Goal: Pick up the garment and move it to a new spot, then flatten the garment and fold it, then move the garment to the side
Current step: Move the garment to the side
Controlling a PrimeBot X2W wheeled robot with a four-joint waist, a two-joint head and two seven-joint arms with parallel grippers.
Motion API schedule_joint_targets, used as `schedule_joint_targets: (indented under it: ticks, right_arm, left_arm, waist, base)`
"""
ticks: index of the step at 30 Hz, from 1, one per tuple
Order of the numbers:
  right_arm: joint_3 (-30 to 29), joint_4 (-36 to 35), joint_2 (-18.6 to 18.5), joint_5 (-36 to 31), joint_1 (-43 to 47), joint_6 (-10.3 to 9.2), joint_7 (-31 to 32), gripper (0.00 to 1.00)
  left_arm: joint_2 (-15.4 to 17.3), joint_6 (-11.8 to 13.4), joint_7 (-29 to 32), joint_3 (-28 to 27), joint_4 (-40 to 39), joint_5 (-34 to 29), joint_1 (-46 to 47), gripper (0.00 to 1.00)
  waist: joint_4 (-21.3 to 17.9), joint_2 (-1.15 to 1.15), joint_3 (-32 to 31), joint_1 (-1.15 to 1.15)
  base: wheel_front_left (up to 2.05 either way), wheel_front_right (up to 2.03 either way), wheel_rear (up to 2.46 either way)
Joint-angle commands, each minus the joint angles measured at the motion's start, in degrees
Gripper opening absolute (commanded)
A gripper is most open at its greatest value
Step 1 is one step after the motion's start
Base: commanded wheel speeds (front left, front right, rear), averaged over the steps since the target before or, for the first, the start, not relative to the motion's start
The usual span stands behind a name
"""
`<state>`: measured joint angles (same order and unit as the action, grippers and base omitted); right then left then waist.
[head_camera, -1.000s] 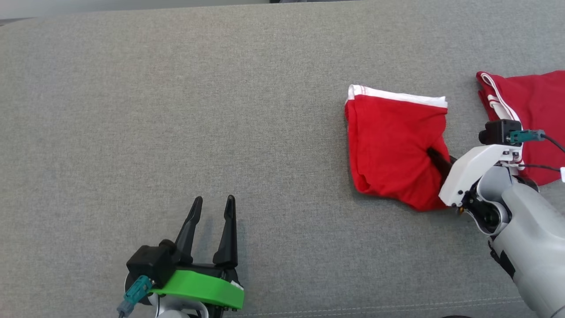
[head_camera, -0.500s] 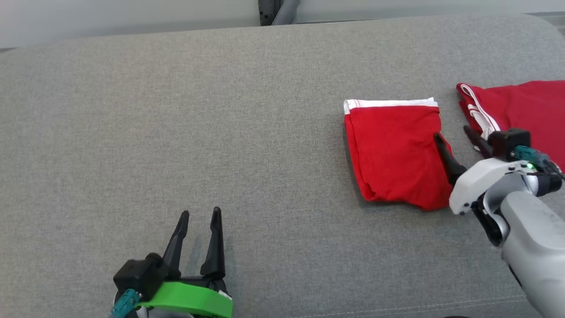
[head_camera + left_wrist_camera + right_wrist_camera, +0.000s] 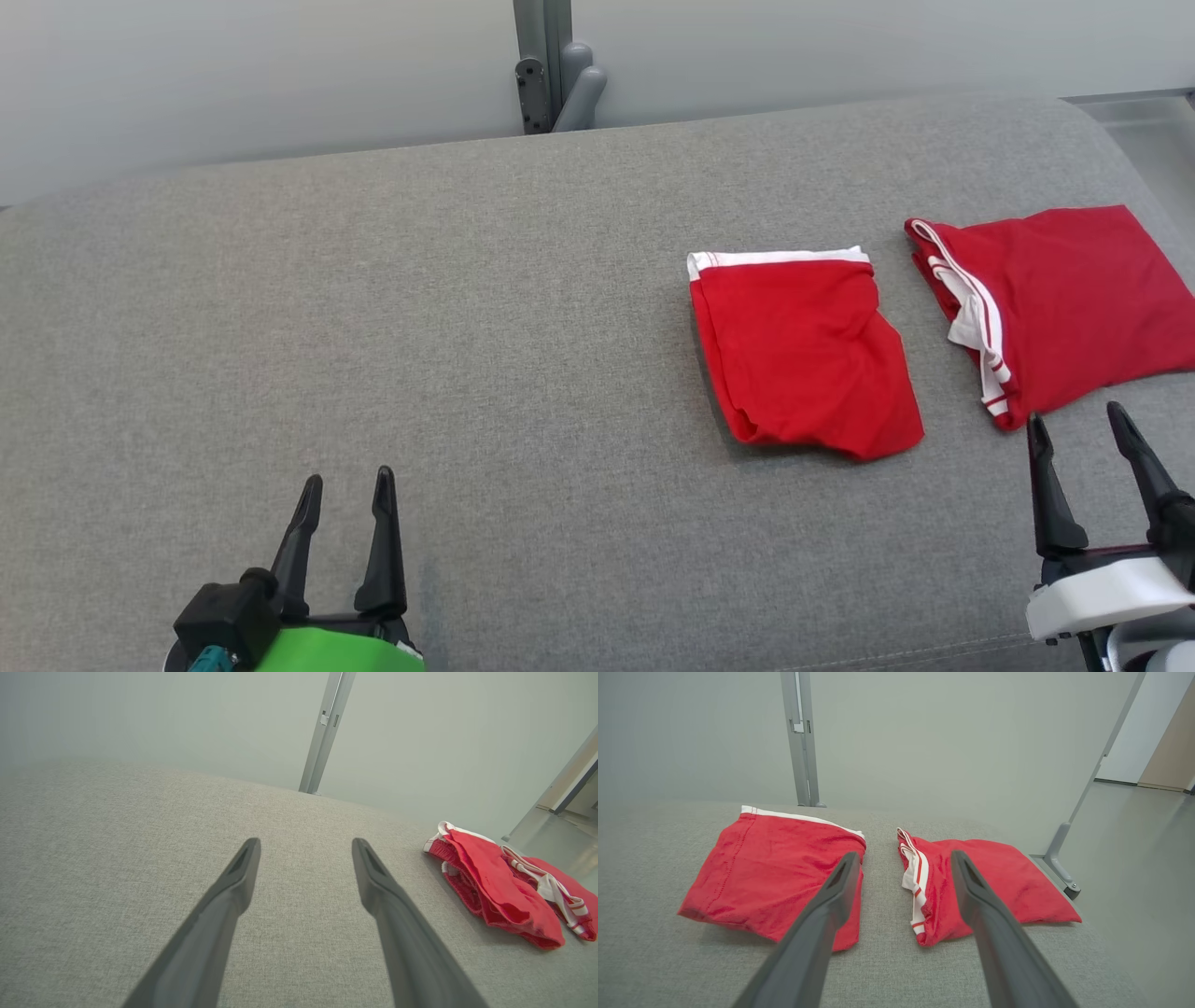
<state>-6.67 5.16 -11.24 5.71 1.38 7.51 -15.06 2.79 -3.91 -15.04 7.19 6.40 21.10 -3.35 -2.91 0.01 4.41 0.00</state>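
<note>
Fingers of left gripper (image 3: 347, 478) and right gripper (image 3: 1075, 418) spread, empty, above grey cushion (image 3: 467, 327); garment (image 3: 803, 364) and second red cloth (image 3: 1064, 299) right; pale wall (image 3: 280, 75), post (image 3: 541, 65) behind.

The second garment (image 3: 1055, 299) runs off the head view's right edge, and from the left wrist it lies mostly hidden behind the folded garment (image 3: 495, 891). The bottom edge cuts the bodies of the left end effector (image 3: 345, 481) and right end effector (image 3: 1074, 415)
</note>
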Motion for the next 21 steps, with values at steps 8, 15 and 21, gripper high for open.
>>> schedule_joint_targets:
  ticks: [8, 15, 21]
  right_arm:
    - [-3.2, -0.6, 2.8, -2.1, 5.2, -0.07, -0.1, 1.00]
    - [-3.1, 2.7, 3.1, -1.2, 3.5, -0.07, -0.1, 1.00]
    - [0.3, 6.8, 1.4, 4.9, -3.1, -0.07, -0.1, 1.00]
  left_arm:
    - [0.2, -2.0, -0.2, -0.8, 2.5, -1.7, -1.4, 1.00]
    - [0.2, -2.6, -0.2, -1.3, 4.1, -2.0, -2.2, 1.00]
    - [0.2, -2.8, -0.2, -1.0, 4.0, -1.5, -2.4, 1.00]
  waist:
    - [0.7, -0.01, -0.9, 0.00]
    - [1.3, -0.01, -2.2, 0.00]
    - [2.4, -0.01, -2.4, 0.00]
  base:
    - [0.00, 0.00, 0.00]
    - [0.00, 0.00, 0.00]
    - [0.00, 0.00, 0.00]
